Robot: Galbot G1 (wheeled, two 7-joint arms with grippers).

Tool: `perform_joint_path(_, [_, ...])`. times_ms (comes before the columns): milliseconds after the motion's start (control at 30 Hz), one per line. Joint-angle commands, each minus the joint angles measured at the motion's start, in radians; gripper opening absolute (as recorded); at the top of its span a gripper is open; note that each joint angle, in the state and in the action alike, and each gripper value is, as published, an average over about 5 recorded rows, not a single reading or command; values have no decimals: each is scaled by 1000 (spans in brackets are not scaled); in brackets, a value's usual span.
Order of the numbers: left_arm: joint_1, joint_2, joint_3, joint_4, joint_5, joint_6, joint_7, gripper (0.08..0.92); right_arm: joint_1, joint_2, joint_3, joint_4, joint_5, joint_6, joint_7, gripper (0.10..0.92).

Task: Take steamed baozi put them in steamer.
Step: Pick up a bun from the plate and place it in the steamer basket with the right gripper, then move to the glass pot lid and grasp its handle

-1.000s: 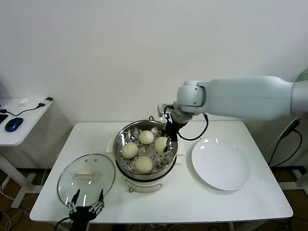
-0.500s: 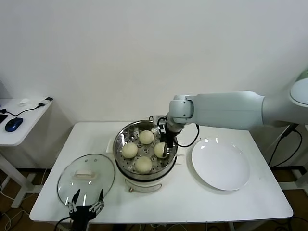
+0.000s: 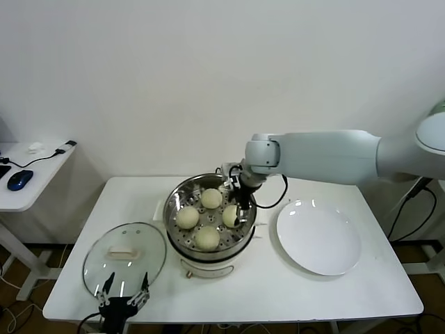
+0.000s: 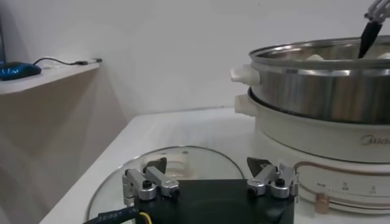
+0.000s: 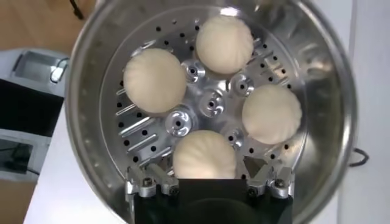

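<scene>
At the near left edge of the white bench (image 3: 334, 289), the left gripper (image 3: 124, 300) hangs idle with its jaws spread wide and empty, the round glass lid (image 3: 125, 254) lying flat just beyond them. Further right stands the round shiny stainless-steel steamer (image 3: 182, 197) on its white base, all four pale cream steamed baozi (image 5: 212, 103) resting on the perforated tray inside. The right gripper (image 3: 238, 212) reaches down into the pot, jaws released around the rightmost bun (image 5: 205, 154), which sits between them on the tray. Well right of those jaws lies a flat white plate (image 3: 319, 237).
</scene>
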Motion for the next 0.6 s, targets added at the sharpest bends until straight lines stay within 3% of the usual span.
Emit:
perform_joint_path(33, [-2,0,1,3,1,0,0,823,33,-136,168,-24,103,121,-49,823])
perform_joint_path(267, [5,-1,-2,-12,0,3,-1,823,-229,-315,702,-31,59,119,386,823])
perform_joint_path(433, [2,-4,-3,-16,-1,-7,0,823,-438,-536,957,136,3,112,535,823])
perform_joint_path(600, [-11,-7,-18,-31,8,-44,-6,823,-936,-724,1360,299,-40,137,654,823])
